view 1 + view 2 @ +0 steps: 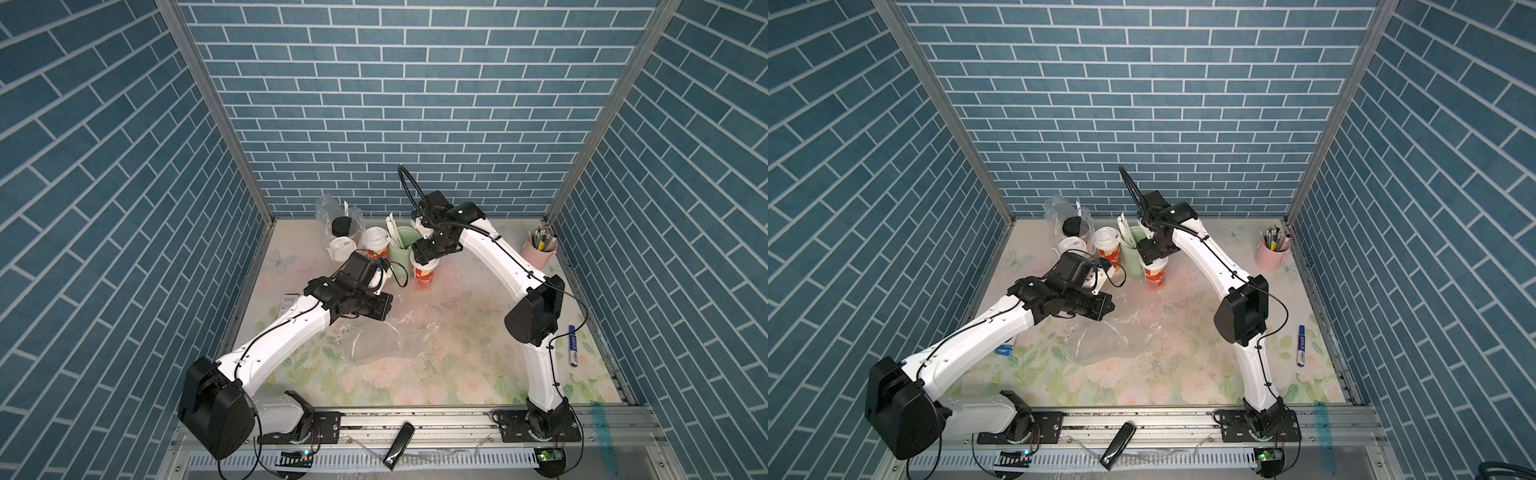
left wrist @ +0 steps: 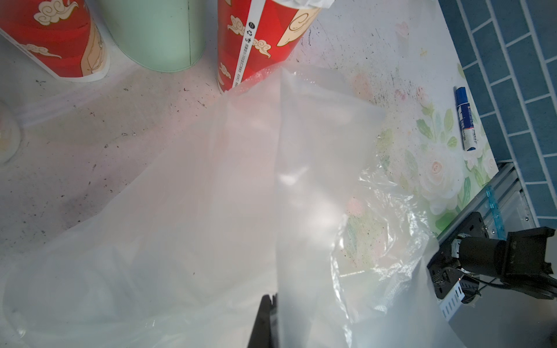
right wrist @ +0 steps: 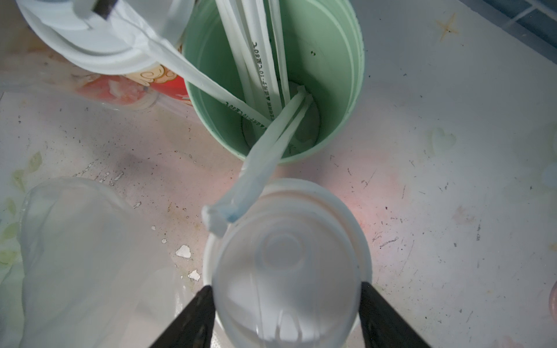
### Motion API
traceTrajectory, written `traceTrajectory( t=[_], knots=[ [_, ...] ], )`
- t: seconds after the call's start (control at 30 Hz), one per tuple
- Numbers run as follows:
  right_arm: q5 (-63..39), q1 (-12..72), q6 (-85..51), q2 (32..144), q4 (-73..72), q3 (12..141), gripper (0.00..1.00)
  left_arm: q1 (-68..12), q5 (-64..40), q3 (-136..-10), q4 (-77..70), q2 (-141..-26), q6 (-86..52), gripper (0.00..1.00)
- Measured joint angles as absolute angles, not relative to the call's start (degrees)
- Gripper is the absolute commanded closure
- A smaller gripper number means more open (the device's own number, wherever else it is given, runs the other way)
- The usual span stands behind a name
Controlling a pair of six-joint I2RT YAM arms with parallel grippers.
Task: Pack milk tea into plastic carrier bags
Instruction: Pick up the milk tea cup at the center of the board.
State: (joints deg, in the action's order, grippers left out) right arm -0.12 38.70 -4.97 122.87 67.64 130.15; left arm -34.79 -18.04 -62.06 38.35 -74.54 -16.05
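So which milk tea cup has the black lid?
The cup farthest back, standing in the clear bag by the wall. The other three cups all wear white lids.

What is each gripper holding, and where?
Left gripper pinches the bag by a fold of film. Right gripper straddles a cup at its lid; grip unclear.

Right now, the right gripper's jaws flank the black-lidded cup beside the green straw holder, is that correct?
Not quite: the cup between the jaws of the right gripper, beside the green straw holder, has a white lid, not a black one, as the right wrist view shows.
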Motion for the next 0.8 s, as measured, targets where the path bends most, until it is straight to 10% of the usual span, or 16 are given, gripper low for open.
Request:
traceTrajectory(
  t=[0.8],
  knots=[
    [1.4, 39.1, -4.6, 123.8, 68.1, 130.6, 0.31, -34.5, -17.8, -61.3, 38.3, -73.6, -16.1, 1.00]
  ],
)
